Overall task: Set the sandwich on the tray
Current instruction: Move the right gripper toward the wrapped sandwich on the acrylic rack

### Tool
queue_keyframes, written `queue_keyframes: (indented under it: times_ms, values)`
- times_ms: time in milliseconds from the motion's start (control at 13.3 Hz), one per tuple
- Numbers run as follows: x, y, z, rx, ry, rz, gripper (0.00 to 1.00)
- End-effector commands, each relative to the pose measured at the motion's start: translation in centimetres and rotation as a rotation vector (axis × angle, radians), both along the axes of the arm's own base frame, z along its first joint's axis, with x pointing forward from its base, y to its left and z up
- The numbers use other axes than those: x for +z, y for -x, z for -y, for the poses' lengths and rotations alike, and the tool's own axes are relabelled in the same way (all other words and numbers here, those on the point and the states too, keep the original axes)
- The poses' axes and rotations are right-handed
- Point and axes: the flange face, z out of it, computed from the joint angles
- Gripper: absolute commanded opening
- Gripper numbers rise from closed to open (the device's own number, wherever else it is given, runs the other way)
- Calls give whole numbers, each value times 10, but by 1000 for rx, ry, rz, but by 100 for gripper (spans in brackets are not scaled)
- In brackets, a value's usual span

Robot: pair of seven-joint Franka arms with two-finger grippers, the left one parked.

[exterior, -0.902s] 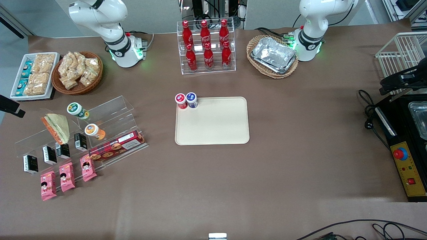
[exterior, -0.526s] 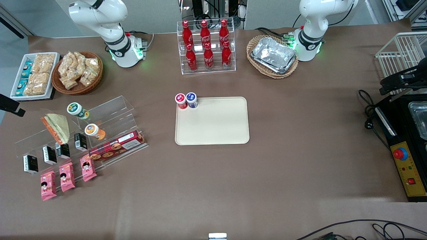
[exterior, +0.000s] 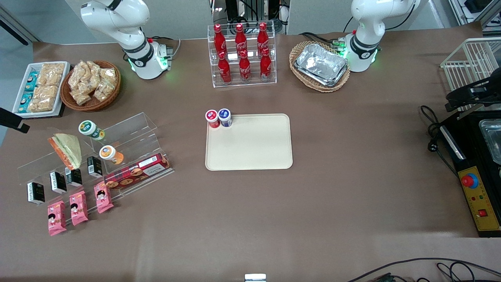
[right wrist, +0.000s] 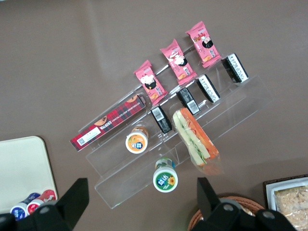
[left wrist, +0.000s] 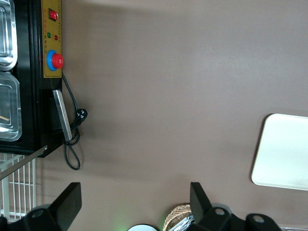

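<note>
The sandwich (exterior: 66,150) (right wrist: 195,137), a wrapped wedge with orange and green filling, leans on the clear acrylic stepped stand (exterior: 129,137) at the working arm's end of the table. The cream tray (exterior: 249,141) (right wrist: 21,168) (left wrist: 284,154) lies flat mid-table with two small jars (exterior: 218,117) on one corner. My right gripper (right wrist: 142,202) hangs high above the stand, open wide and holding nothing, its dark fingers (right wrist: 77,195) framing a green-lidded jar (right wrist: 165,179) below. In the front view only a black part of the gripper (exterior: 12,120) shows at the picture's edge.
On the stand are an orange-lidded jar (exterior: 109,153), a red biscuit box (exterior: 137,171), small black packs (exterior: 58,182) and pink snack packets (exterior: 78,207). A snack basket (exterior: 91,84) and a white snack tray (exterior: 39,88) sit nearby. Cola bottles (exterior: 242,55) and foil containers (exterior: 321,64) stand farther off.
The black part of the right gripper at the front view's edge has shifted slightly away from the front camera. Nothing on the table has moved.
</note>
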Motion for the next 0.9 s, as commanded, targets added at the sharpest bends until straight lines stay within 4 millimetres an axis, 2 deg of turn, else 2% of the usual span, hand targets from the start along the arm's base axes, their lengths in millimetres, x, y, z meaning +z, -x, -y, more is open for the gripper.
queue_keyframes:
  times_ms: [0,301,677,827]
  values:
    - [-14,9,14,31,44,-60,100]
    - [-34,11,16,86,41,-81,100]
    - [-74,26,27,137,35,-22,100]
    - [-99,28,26,163,32,-57,100]
